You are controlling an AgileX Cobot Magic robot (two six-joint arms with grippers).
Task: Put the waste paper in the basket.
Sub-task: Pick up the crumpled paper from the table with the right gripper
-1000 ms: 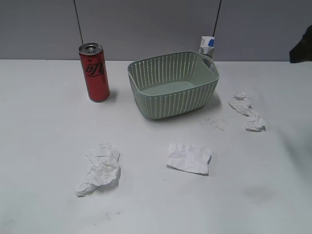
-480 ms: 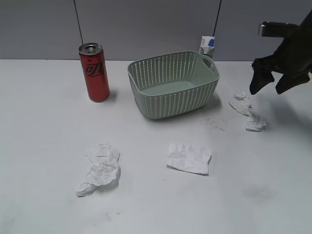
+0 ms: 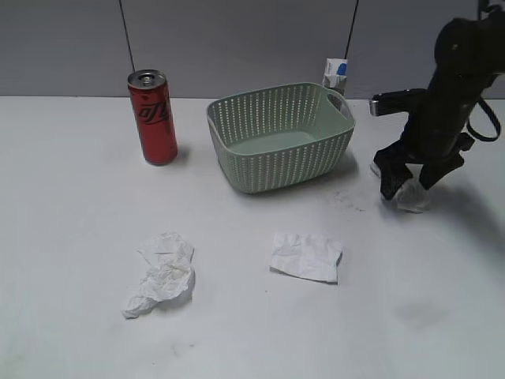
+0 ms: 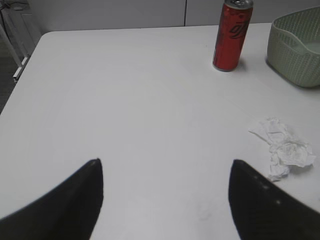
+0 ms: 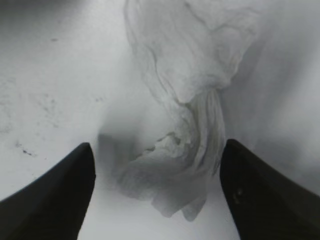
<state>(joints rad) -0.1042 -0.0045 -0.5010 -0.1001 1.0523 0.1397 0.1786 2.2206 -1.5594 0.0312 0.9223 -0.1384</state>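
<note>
Right pincer point(image 3: 409, 189) has dropped within the last second from the upper right edge of the view onto the right-hand paper point(image 5: 192, 125), its jaws spread wide and straddling the crumpled piece on the table point(image 3: 71, 221), just right of the basket point(image 3: 280, 136). Nothing is gripped yet; closing looks like the next step. Two more papers point(image 3: 162, 272) point(image 3: 306, 256) lie in front. Left pincer point(image 4: 165, 195) hangs open.

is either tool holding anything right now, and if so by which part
Nothing is held. The right tool is open, its fingers on either side of the crumpled white waste paper lying on the table. The left tool is open over bare table.
</note>
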